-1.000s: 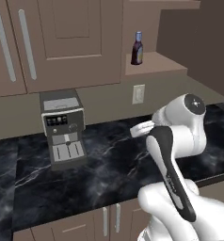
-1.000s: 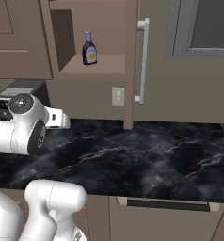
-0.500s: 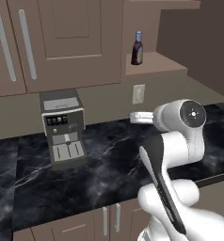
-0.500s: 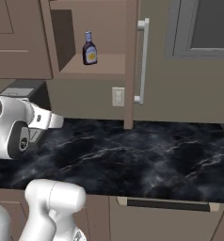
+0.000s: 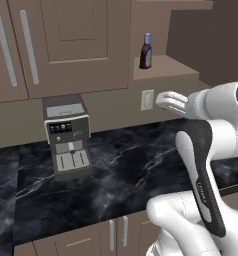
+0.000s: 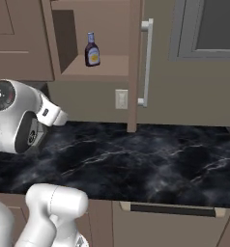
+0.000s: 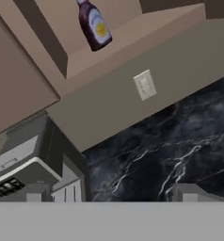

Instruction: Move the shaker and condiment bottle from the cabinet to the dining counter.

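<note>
Condiment bottle stands upright on the open cabinet shelf, well apart from the gripper, whose fingers are spread wide, nothing between them. Bottle: slim, dark red-brown, pale label, blue-grey cap. Black white-veined marble worktop below (grey coffee machine on it). Arm bent at elbow, hand raised toward the shelf.
</note>
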